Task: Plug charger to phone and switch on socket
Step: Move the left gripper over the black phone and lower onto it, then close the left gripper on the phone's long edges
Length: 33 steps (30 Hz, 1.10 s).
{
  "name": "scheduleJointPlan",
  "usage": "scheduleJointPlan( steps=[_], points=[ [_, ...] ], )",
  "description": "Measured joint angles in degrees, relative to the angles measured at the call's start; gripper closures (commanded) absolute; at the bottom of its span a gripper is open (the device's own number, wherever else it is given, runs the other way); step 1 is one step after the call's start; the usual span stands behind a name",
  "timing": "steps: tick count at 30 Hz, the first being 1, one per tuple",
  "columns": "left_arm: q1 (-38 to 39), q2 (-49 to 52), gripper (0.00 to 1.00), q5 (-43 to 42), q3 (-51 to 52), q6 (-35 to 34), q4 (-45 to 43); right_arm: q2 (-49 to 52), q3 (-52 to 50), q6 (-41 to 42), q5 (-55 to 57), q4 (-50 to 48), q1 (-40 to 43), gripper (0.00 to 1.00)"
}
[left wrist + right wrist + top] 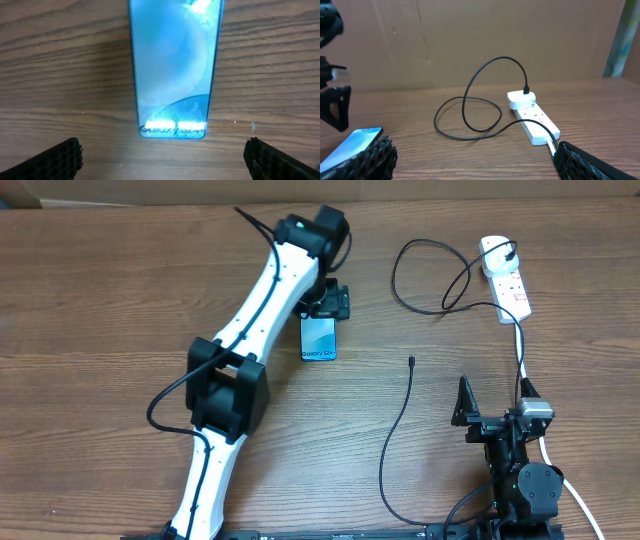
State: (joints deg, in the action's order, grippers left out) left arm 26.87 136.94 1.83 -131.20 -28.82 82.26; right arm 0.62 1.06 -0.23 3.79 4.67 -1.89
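We see the Galaxy S24+ phone (pixel 318 338) flat mid-table, screen up, w/ the left gripper (pixel 328 304) spread wide at its far short end, holding nothing. The charger (pixel 398 442) cable's connector tip (pixel 412 362) lies apart, right of the phone. Its plug (pixel 512 252) sits in the white power strip (pixel 508 282) far right. The right gripper (pixel 491 406) is open too, near the front edge, w/ the cable on the table (pixel 100 310) between.

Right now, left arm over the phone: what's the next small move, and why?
Probably lower the left gripper and close on the phone. Its fingers stand open, wider than the phone below, not touching it; the charger tip lies loose on the table, well apart. Steadying the phone first seems sensible.
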Motion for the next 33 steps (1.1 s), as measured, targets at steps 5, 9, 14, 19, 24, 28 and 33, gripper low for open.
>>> scheduleJointPlan(
  steps=[5, 9, 14, 19, 24, 28, 33],
  points=[
    [0.94, 2.08, 0.0, 1.09, 0.0, 0.0, -1.29, 0.0, 0.0, 0.02, 0.02, 0.02, -0.02, 0.0],
    [0.35, 4.09, 0.0, 1.22, 0.0, 0.0, -3.06, 0.0, 0.0, 0.02, 0.02, 0.04, 0.0, 0.0],
    [0.02, 4.42, 0.0, 1.2, 0.0, 0.0, -4.83, 0.0, 0.0, 0.02, 0.0, 0.02, 0.0, 0.0],
    [-0.02, 4.42, 0.0, 0.55, 0.0, 0.09, -5.44, 0.0, 0.0, 0.02, 0.02, 0.02, 0.0, 0.0],
    [-0.72, 4.42, 0.0, -0.09, 0.0, 0.09, -6.01, 0.0, 0.0, 0.0, 0.02, 0.0, -0.02, 0.0],
    [-1.07, 4.42, 0.0, -0.44, 0.39, 0.09, -6.23, 0.0, 0.0, 0.02, 0.0, 0.04, 0.0, 0.0],
    [-1.05, 4.44, 0.0, -0.76, 3.15, 0.09, -7.34, 0.0, 0.0, 0.02, 0.02, 0.02, 0.0, 0.0]
  ],
)
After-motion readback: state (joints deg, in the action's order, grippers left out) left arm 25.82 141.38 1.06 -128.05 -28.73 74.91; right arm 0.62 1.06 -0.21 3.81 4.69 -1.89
